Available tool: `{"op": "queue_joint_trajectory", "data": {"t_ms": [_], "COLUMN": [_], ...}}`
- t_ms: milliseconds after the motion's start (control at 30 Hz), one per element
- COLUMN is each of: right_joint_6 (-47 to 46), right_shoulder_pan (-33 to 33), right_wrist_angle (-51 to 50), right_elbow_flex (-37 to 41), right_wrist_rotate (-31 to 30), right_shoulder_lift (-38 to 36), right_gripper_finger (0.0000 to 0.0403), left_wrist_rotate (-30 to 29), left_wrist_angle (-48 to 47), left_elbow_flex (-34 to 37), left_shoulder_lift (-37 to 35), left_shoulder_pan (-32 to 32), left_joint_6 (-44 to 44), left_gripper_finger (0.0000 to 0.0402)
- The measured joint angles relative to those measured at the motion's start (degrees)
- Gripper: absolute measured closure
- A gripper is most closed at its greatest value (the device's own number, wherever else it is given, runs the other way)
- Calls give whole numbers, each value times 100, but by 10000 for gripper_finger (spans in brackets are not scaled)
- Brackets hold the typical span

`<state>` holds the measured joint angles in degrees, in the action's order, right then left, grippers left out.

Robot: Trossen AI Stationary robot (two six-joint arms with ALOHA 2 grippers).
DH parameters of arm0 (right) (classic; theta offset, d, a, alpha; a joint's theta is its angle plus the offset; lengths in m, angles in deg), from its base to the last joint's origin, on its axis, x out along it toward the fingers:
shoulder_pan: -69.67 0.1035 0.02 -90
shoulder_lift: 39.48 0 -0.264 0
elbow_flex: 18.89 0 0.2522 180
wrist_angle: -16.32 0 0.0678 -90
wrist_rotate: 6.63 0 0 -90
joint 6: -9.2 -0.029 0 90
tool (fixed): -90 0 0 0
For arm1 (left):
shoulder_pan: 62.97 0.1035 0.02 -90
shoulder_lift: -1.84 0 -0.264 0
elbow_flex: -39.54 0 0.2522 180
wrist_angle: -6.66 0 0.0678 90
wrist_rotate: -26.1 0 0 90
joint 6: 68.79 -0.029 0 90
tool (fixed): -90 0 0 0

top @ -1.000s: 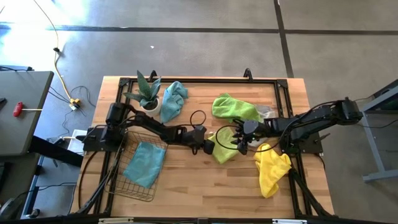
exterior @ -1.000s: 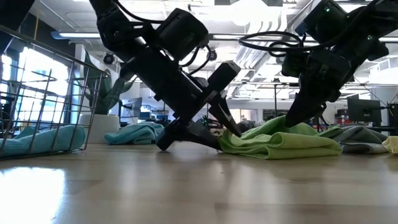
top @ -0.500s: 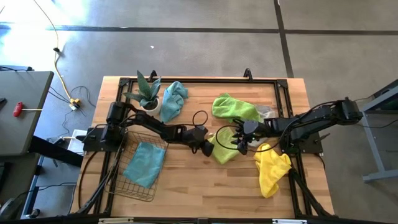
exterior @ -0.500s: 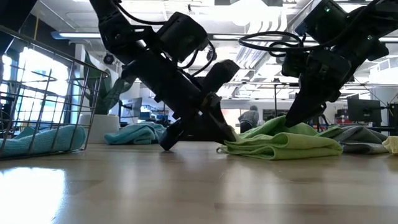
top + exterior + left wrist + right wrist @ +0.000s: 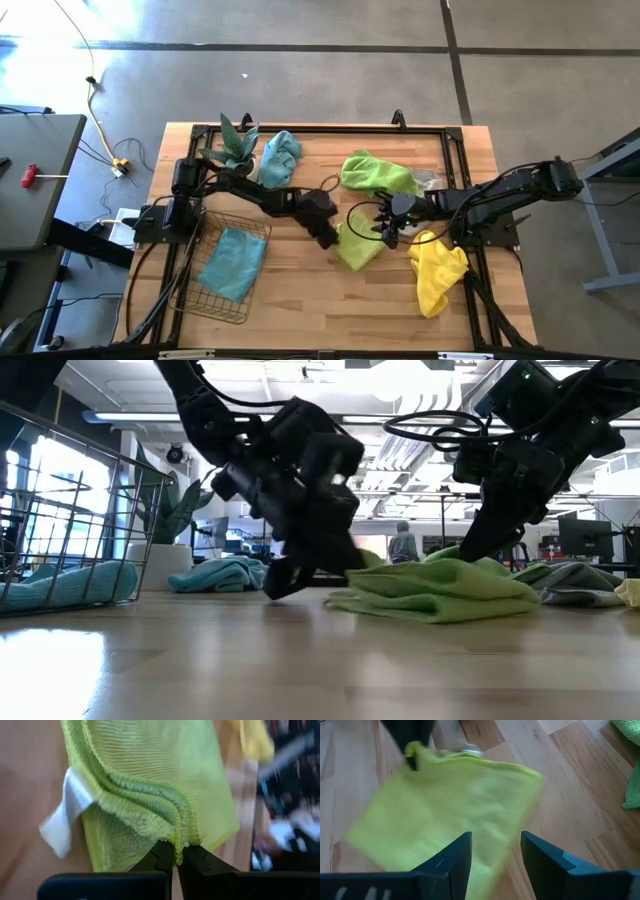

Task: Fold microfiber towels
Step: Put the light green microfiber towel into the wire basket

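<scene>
Since the earlier pictures, the left gripper [image 5: 328,236] has closed from wide apart to fully pinched on the near edge of the lime-green square microfiber towel [image 5: 358,245], and its wrist has swung round and lifted that edge, so the cloth's near side now sits further along the wooden table [image 5: 300,300]. In the left wrist view the two dark fingertips [image 5: 165,857] meet tight on the towel's doubled hem, next to a white label tab [image 5: 65,815]. The right gripper [image 5: 385,225] hovers at the opposite side of the same towel with its fingers spread; in the right wrist view cloth shows between and beyond them, but I see no grip, so it seems to be holding nothing.

As for progress, the job looks early. This lime-green towel lies mid-table, partly doubled and not yet squared, so its fold appears under way rather than finished. A second lime-green towel [image 5: 375,172] lies bunched at the far side, with a pale grey cloth [image 5: 428,180] just beside it. A bright yellow towel [image 5: 438,270] is crumpled by the right arm's base, and a teal-blue towel [image 5: 280,158] is heaped near the small potted plant [image 5: 235,148]. Only the teal-blue towel lying flat in the dark wire-mesh basket [image 5: 195,285] looks dealt with.
</scene>
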<state>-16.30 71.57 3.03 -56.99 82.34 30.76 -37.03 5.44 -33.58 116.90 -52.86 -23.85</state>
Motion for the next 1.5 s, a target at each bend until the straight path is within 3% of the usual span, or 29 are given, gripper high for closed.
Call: {"op": "queue_joint_trajectory", "data": {"t_ms": [133, 300, 467, 900, 1067, 1367, 1500], "right_joint_6": [0, 0, 0, 0, 0, 0, 0], "right_shoulder_pan": [0, 1, 1, -1, 1, 1, 1], "right_wrist_angle": [1, 3, 3, 3, 1, 7, 10], "right_elbow_flex": [0, 0, 0, 0, 0, 0, -1], "right_wrist_rotate": [-1, 0, 0, 0, -1, 0, 0], "right_shoulder_lift": [0, 0, 0, 0, 0, 0, 0], "right_gripper_finger": [242, 242, 242, 242, 242, 242, 242], "left_wrist_rotate": [454, 444, 392, 460, 449, -555, -1439], "left_wrist_angle": [-882, -2032, -2262, -2540, -3139, -4838, -4876], "left_elbow_flex": [-102, -315, -536, -921, -1114, -1648, -1610], "left_shoulder_lift": [-22, -31, -20, -20, -20, -194, -265], "left_shoulder_pan": [248, 473, 667, 675, 753, 776, 447], "left_joint_6": [-455, -936, -1330, -1958, -2380, -2193, -1176], "left_gripper_finger": [400, 400, 394, 291, 258, 219, 200]}}
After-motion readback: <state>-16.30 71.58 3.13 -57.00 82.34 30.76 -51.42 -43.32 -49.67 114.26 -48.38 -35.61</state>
